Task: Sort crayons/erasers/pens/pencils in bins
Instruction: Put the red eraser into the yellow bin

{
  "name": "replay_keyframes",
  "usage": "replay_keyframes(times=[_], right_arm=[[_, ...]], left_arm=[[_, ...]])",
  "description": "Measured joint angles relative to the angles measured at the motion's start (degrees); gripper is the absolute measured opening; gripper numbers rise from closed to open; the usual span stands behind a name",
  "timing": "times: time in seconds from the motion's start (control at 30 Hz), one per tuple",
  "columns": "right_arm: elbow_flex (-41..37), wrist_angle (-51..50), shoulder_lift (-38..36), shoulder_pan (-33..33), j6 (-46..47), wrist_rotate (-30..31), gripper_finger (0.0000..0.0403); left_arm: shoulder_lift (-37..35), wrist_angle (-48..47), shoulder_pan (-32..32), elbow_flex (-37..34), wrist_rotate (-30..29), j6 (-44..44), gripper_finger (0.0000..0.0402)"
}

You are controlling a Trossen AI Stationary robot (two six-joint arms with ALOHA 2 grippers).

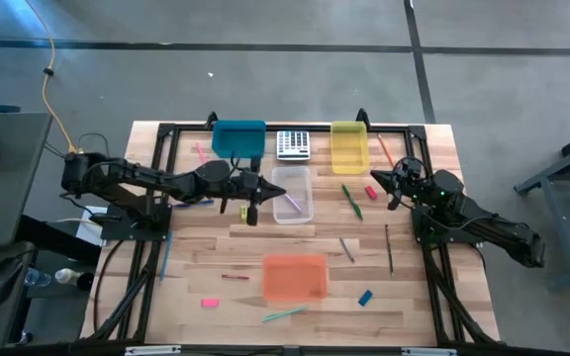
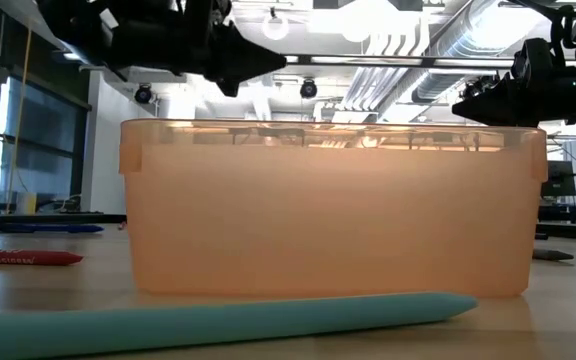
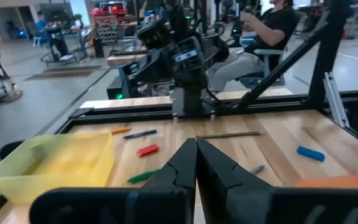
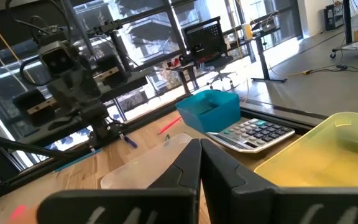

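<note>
The left gripper hangs above the wooden table, its two dark fingers pressed together with nothing between them. Just past their tips sits the clear shallow plastic bin, a thin purple pen lying inside it. Beyond those fingertips, a translucent yellow rectangular bin stands to one side, with a small pink-red eraser block and a green pen on the wood next to it.

The right gripper is also closed and empty; the pink-red eraser lies just beside its tips. Ahead of its fingers stand the teal-blue plastic bin and a grey-keyed calculator.

The orange translucent bin sits well apart from both grippers, with a pale green pen and a blue eraser near it.
</note>
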Motion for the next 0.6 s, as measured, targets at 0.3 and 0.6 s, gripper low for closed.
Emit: replay_keyframes(times=[0.3, 0.6], right_arm=[[0.02, -0.01, 0.0, 0.01, 0.0, 0.0, 0.0], [0.02, -0.02, 0.0, 0.01, 0.0, 0.01, 0.0]], left_arm=[[0.04, 6.2, -2.64, -0.02, -1.74, -0.84, 0.0], [4.56, 5.42, -3.57, -0.04, -2.03, -0.83, 0.0001]])
